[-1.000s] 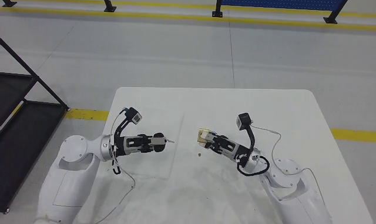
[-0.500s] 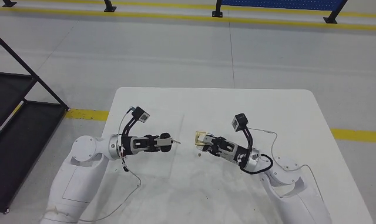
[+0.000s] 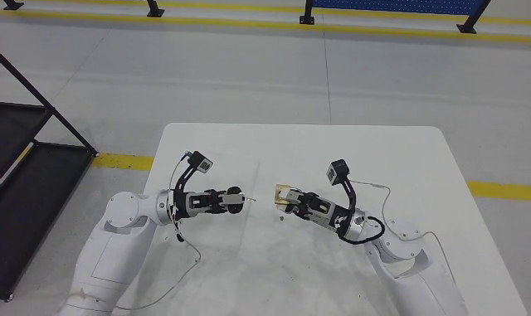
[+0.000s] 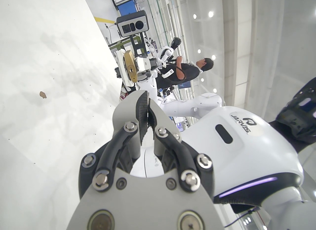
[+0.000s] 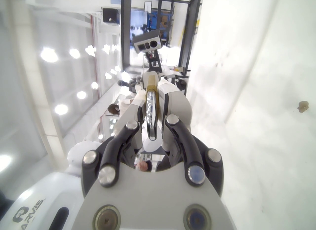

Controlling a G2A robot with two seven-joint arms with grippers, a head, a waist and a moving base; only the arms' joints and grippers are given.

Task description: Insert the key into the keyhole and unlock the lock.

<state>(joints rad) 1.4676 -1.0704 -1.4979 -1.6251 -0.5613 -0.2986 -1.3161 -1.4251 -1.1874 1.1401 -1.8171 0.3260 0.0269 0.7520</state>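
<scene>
we see the left gripper (image 3: 238, 199) pinched shut on the key (image 3: 248, 201), tip pointing right. the right gripper (image 3: 292, 200) clamps the brass lock (image 3: 284, 194) near it, above the table (image 3: 332, 150).

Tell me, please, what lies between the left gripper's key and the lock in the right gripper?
Nothing: in the top view only bare table shows between the key and the lock; a brown speck lies just off that line.
</scene>
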